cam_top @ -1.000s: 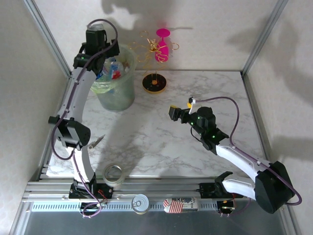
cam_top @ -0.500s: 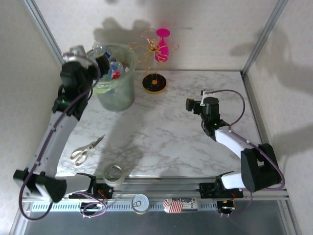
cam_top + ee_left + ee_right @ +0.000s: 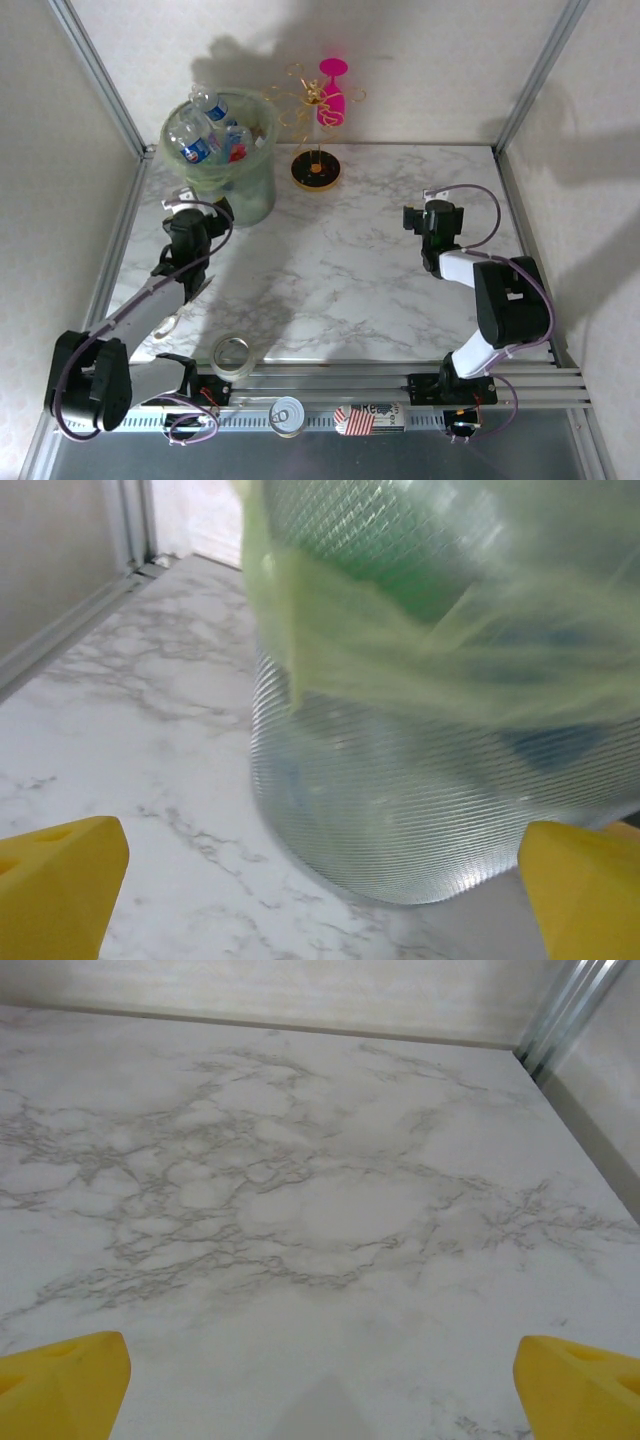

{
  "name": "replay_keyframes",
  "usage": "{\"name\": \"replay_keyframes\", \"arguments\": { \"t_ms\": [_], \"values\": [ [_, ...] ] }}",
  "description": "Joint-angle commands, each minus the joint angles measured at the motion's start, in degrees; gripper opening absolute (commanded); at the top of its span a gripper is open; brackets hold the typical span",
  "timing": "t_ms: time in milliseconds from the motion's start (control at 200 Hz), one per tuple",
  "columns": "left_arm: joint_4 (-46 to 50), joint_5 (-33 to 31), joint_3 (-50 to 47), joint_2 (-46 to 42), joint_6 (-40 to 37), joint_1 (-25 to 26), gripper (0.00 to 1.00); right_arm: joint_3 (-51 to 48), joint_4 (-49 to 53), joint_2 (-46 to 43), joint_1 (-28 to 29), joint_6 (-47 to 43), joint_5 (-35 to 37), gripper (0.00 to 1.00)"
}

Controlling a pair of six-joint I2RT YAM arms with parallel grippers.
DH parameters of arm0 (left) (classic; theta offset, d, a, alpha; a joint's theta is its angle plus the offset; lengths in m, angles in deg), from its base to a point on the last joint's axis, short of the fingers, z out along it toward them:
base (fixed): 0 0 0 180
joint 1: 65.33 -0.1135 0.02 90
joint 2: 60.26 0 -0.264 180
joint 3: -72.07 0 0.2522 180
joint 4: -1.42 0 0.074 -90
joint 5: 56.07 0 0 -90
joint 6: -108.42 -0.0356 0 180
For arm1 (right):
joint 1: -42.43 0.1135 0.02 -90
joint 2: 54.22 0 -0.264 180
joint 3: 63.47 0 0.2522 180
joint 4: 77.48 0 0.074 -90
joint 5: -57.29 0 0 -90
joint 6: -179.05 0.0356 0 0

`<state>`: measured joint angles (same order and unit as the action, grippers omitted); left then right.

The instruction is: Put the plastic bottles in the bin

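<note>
Backing left pincer (image 3: 196,212) away from bin (image 3: 242,196)

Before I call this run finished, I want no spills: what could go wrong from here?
The plastic bottles are heaped above the rim of the bin; the top one could roll out. The left gripper, jaws open, sits close to the bin's wall; a forward nudge might shove or tip it toward the pink goblet beside it.
</note>
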<state>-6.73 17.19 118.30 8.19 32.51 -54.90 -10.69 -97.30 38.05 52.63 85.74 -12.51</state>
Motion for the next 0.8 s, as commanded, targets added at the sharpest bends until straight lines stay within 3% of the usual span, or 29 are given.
{"name": "replay_keyframes", "arguments": {
  "t_ms": [0,80,305,486,636,791],
  "values": [
    [-11.5,-7.8,-3.2,2.7,-4.0,0.5,0.99,-2.1,-7.8,-2.0,-0.6,-2.0,-1.0,0.99],
    [-12.9,-9.7,-4.2,5.7,-6.0,0.6,1.0,-6.8,-16.9,-4.4,-1.2,-1.0,-1.6,0.99],
    [-24.0,-10.5,-8.7,11.5,-10.9,0.5,1.0,-6.0,-23.4,-0.5,-2.5,0.7,-6.1,0.99],
    [-38.4,-6.3,-12.9,16.3,-15.7,0.5,1.0,-4.8,-16.0,-2.8,-2.5,5.2,-7.9,0.99],
    [-40.1,-1.6,-13.3,17.6,-15.1,-0.3,0.99,-8.1,-9.6,-8.9,-2.6,4.7,-5.7,0.99],
    [-48.6,0.5,-19.1,15.8,-14.8,-1.0,1.0,-13.1,-11.0,-10.0,-3.4,5.3,-2.8,0.99]
  ]
}}
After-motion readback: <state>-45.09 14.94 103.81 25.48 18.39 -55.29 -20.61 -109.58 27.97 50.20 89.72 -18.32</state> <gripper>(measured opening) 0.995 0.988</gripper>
